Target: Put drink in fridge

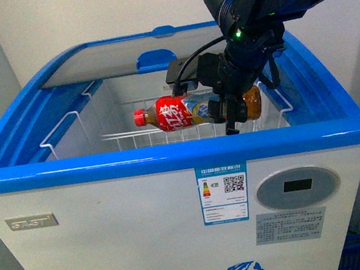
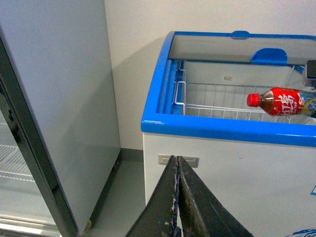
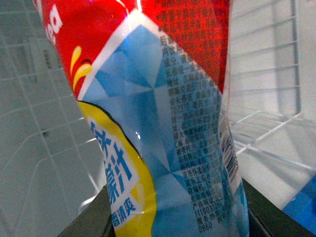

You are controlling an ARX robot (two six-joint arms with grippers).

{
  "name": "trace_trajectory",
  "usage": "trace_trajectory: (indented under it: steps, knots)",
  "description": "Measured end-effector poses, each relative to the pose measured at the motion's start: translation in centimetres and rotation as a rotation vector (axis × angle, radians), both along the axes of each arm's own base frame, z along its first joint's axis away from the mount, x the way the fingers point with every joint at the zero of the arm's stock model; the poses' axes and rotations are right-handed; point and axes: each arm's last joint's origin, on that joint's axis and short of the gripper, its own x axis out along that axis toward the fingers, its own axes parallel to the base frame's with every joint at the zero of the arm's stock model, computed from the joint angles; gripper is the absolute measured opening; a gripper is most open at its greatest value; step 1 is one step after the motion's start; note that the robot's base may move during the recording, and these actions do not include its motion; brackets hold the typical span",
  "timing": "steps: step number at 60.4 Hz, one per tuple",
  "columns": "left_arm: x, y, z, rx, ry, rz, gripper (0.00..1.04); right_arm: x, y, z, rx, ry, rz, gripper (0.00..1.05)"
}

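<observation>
The drink (image 1: 177,114) is a bottle with a red cap and a red, blue and yellow label. It lies on its side, held over the white wire basket (image 1: 134,140) inside the open fridge (image 1: 169,156), a white chest cooler with a blue rim. My right gripper (image 1: 230,111) is shut on the drink near its base. The drink's label fills the right wrist view (image 3: 163,123). The drink also shows in the left wrist view (image 2: 279,101). My left gripper (image 2: 177,197) is shut and empty, low in front of the fridge (image 2: 222,168).
The glass sliding lid (image 1: 122,56) is pushed to the back with its blue handle (image 1: 156,59). A tall grey upright cabinet (image 2: 54,108) stands left of the fridge, with a strip of floor (image 2: 123,197) between them. A grey oval control panel (image 1: 297,187) sits on the fridge front.
</observation>
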Motion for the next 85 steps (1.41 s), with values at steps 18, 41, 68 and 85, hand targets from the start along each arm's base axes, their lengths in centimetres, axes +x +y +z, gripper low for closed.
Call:
trace_trajectory:
  steps: [18,41,68,85]
  knots:
    - [-1.3,0.0,-0.4,0.000,0.021,0.000,0.03,-0.5,0.6,-0.8,0.000,-0.006,-0.028,0.70]
    - [-1.5,0.0,-0.3,0.000,0.006,0.000,0.03,-3.5,-0.6,7.7,0.244,0.012,0.008,0.97]
    - [-1.5,0.0,-0.3,0.000,0.006,0.000,0.03,-20.7,-11.9,19.6,0.763,-0.258,-0.685,0.97]
    - [-1.5,0.0,-0.3,0.000,0.006,0.000,0.03,-37.1,-14.7,17.1,1.085,-0.502,-0.680,0.78]
